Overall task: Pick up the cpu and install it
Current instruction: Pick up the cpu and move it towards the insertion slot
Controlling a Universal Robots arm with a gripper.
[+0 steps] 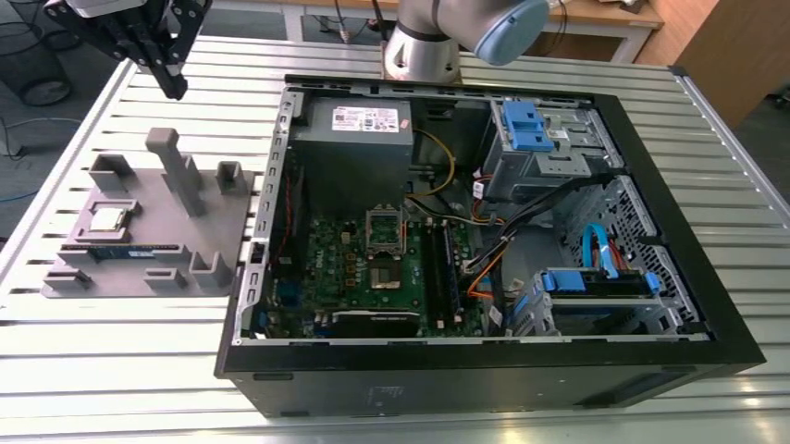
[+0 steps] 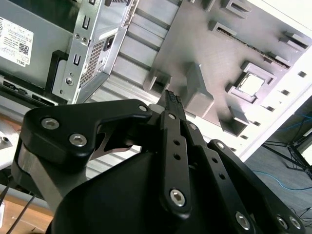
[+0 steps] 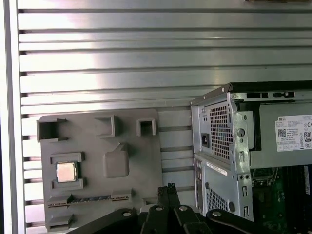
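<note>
Overhead, gripper [image 1: 177, 88] pointing down, fingers together and empty, raised clear of the cpu [image 1: 109, 218] in its grey holder [image 1: 136, 268].

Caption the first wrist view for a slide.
Shut pincer hangs above the slatted table; the cpu sits in its recess on the grey fixture, beside the computer case.

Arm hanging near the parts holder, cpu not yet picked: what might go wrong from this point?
The end effector hangs shut near the holder; descending, it may clip the tall post near the cpu. The cpu sits in a walled pocket, so a grasp may catch its rim.
</note>
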